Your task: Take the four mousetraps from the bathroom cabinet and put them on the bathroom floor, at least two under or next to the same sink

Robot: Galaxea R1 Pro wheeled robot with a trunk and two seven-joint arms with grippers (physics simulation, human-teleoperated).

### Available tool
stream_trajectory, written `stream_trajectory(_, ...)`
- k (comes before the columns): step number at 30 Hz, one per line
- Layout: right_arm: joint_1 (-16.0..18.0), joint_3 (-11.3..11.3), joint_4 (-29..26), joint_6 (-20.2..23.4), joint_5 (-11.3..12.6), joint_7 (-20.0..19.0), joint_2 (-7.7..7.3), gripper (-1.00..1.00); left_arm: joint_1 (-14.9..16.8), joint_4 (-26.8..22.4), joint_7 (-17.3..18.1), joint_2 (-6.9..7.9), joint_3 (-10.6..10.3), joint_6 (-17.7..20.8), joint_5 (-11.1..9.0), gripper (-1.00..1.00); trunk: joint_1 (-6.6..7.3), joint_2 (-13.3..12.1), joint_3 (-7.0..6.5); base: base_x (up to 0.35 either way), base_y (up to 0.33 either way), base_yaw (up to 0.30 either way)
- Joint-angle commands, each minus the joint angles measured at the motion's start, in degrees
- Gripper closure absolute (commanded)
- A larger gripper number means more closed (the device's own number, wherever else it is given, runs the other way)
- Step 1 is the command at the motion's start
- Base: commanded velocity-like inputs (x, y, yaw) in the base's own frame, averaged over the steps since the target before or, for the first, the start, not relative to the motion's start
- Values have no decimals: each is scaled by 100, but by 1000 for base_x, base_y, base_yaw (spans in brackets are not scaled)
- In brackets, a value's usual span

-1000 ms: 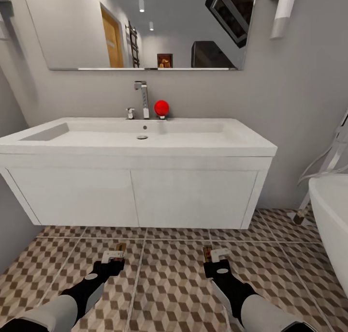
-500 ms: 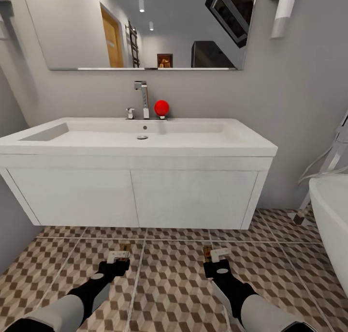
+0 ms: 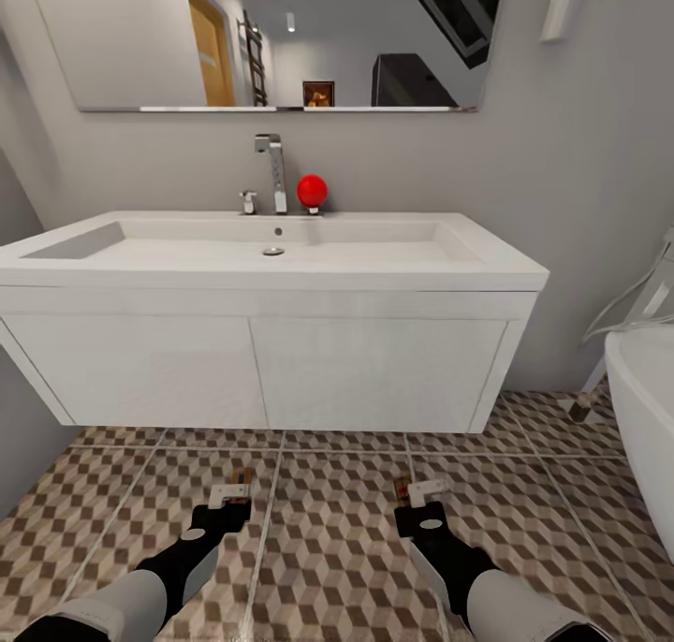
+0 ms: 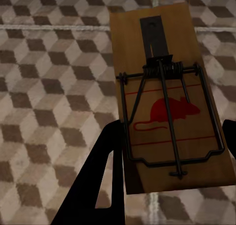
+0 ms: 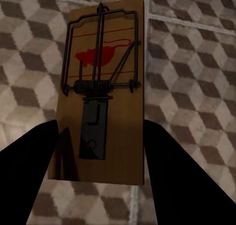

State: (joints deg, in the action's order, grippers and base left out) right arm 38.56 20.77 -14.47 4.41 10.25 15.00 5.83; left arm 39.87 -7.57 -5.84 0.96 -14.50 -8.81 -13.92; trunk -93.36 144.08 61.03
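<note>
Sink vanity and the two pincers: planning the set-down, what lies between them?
Bare bathroom floor tile in the head view, from the sink vanity to the left pincer and right pincer.

head faces sink (image 3: 271, 249), wrists close over floor (image 4: 49, 87)

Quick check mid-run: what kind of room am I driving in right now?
A bathroom, almost certainly. A long white sink with a chrome faucet sits on a wall-hung vanity under a wide mirror, and the white rim of a bathtub edges the cube-patterned tile floor.
</note>
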Motion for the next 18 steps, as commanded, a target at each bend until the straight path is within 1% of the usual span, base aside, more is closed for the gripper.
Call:
stream_trajectory(1,2,50,-12,34,53,38,-3,100,3,1,-35,1,-53,-15,-41,100,-1,4,28,0,0,0)
stream_trajectory(18,2,49,-12,-18,52,38,6,100,3,1,-40,2,-55,-16,-14,100,-45,27,404,0,0,0)
